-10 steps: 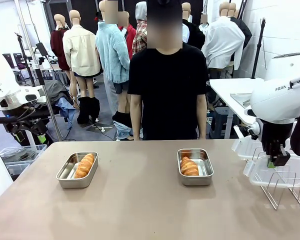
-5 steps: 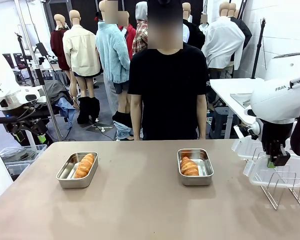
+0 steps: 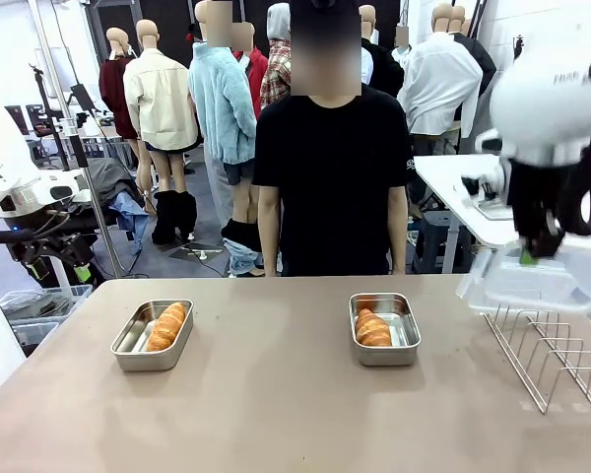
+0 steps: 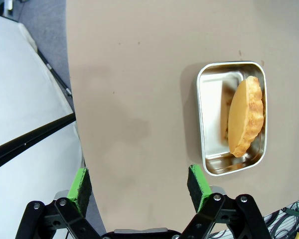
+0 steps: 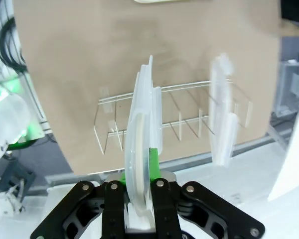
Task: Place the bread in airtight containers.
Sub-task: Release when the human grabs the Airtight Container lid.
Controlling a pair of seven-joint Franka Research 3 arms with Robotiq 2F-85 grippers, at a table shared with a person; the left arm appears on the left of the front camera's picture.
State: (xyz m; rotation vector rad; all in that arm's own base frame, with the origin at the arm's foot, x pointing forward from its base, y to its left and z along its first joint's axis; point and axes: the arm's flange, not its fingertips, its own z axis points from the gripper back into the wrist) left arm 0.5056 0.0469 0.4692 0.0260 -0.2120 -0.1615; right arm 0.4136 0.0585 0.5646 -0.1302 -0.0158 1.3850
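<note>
Two steel containers stand on the table, each with a croissant inside: the left tin [image 3: 152,336] with its bread [image 3: 166,325], and the right tin [image 3: 384,329] with its bread [image 3: 372,328]. My right gripper [image 3: 528,254] is raised at the far right, shut on a clear plastic lid [image 3: 528,283] that hangs edge-on between its fingers [image 5: 153,160]. In the left wrist view my left gripper [image 4: 139,186] is open, above the table's left edge, well short of the left tin [image 4: 209,117] and its croissant [image 4: 245,117].
A wire rack [image 3: 549,355] stands on the table below the right gripper. A second clear lid [image 5: 222,117], blurred, shows upright in the rack [image 5: 114,124]. A person in a black shirt [image 3: 330,177] stands at the far side, hands down.
My right gripper has risen with the clear lid, lifting it up out of the wire rack. The left arm, tins and croissants have not moved.
</note>
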